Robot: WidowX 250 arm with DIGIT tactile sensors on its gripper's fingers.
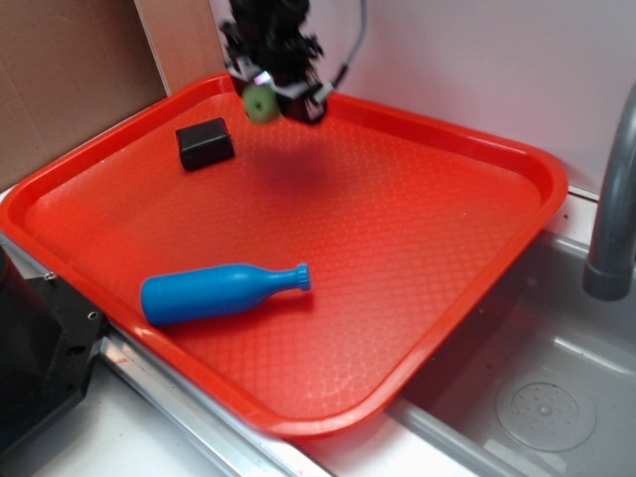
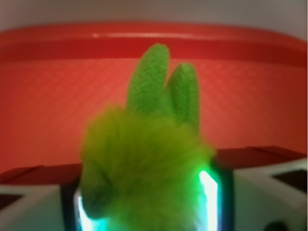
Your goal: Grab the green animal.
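Observation:
My gripper (image 1: 270, 97) hangs above the far left part of the red tray (image 1: 457, 298) and is shut on the green animal (image 1: 260, 102), whose round olive-green head pokes out on the left of the fingers, clear of the tray floor. In the wrist view the green animal (image 2: 147, 163) fills the space between the two fingers (image 2: 219, 192), its fuzzy yellow-green body pressed between them and two knitted green ears (image 2: 153, 82) pointing up toward the tray's far rim.
A blue bottle (image 1: 214, 291) lies on its side near the tray's front left. A black block (image 1: 205, 143) sits at the far left of the tray. A grey tap (image 1: 614, 199) and a sink with a drain (image 1: 547, 407) are to the right. Cardboard (image 1: 70, 70) stands behind at the left.

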